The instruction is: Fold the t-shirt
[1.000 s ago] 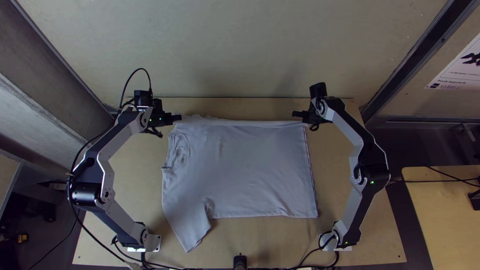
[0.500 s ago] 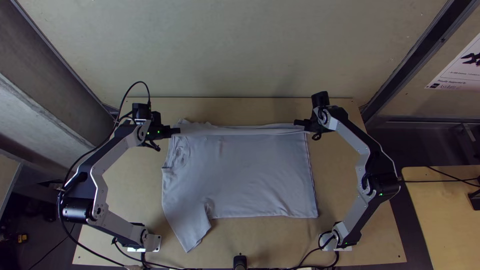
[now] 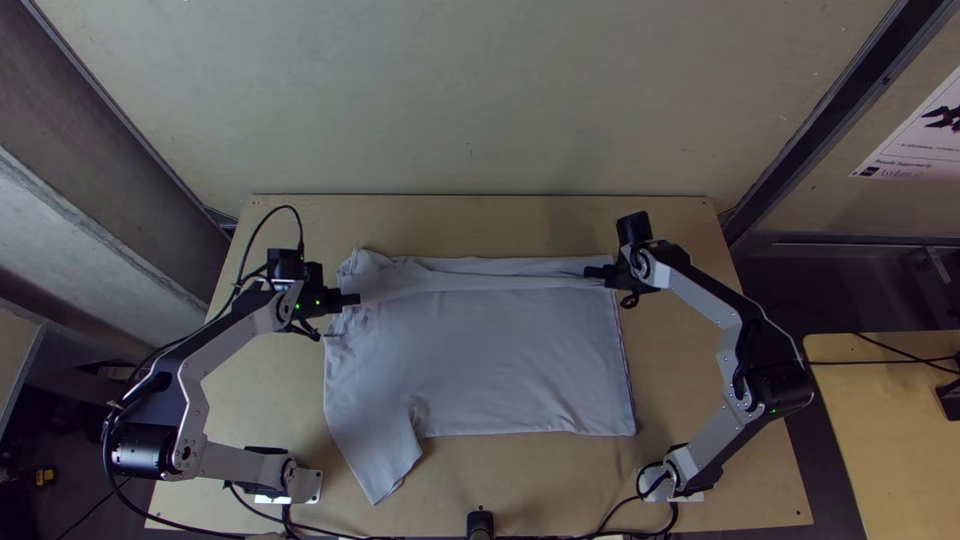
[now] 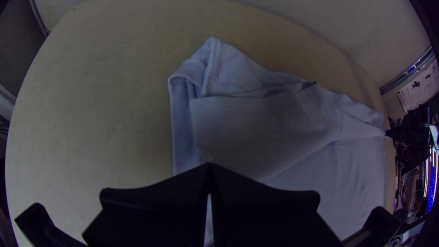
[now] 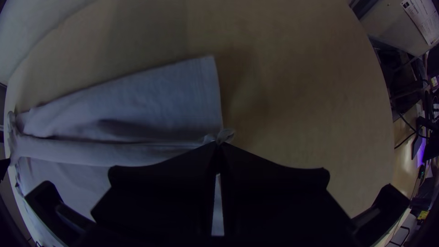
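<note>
The pale t-shirt (image 3: 480, 370) lies across the table with its far side lifted and folded back toward the near edge; one sleeve spreads toward the left arm's base. My left gripper (image 3: 350, 299) holds that folded edge near the collar, and my right gripper (image 3: 596, 272) holds it at the hem side. The stretch of cloth between them is pulled taut. In the left wrist view my left gripper (image 4: 209, 168) is shut on the t-shirt (image 4: 270, 128). The right wrist view has my right gripper (image 5: 218, 145) shut on a bunched bit of the t-shirt (image 5: 151, 100).
Bare wooden table (image 3: 480, 485) surrounds the cloth. A wall (image 3: 470, 100) rises beyond the far table edge. A black post (image 3: 480, 524) stands at the near edge between the arms' bases, and a second table (image 3: 885, 430) is at the right.
Both grippers have moved toward the near edge, carrying the cloth's far edge with them. The strip folded over has grown wider, while the near part of the shirt lies as before.
</note>
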`<action>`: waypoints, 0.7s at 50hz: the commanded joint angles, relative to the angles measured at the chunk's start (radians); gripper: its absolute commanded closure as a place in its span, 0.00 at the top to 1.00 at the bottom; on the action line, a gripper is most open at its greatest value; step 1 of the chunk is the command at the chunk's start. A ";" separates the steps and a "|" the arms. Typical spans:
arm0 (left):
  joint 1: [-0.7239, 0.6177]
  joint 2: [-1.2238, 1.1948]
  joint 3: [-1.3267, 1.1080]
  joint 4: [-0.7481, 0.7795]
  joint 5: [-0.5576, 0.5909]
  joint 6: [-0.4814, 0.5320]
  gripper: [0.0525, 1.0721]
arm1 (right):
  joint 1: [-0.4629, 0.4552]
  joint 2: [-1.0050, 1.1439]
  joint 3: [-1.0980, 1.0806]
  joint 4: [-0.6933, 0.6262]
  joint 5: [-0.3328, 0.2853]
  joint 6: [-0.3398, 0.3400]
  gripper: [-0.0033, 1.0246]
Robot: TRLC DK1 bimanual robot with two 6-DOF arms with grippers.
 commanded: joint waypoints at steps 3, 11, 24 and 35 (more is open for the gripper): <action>-0.001 0.033 -0.041 0.024 -0.030 0.008 0.32 | 0.002 0.024 -0.042 0.020 0.012 -0.004 0.03; 0.016 0.059 -0.015 0.009 -0.039 0.000 0.78 | 0.002 -0.007 -0.053 0.011 0.012 -0.003 0.50; 0.036 -0.014 0.046 -0.125 -0.021 0.011 0.95 | -0.007 -0.154 -0.074 -0.055 0.012 -0.015 0.96; -0.012 -0.128 0.118 -0.303 -0.013 0.034 0.95 | -0.023 -0.360 -0.130 -0.110 0.012 -0.029 0.96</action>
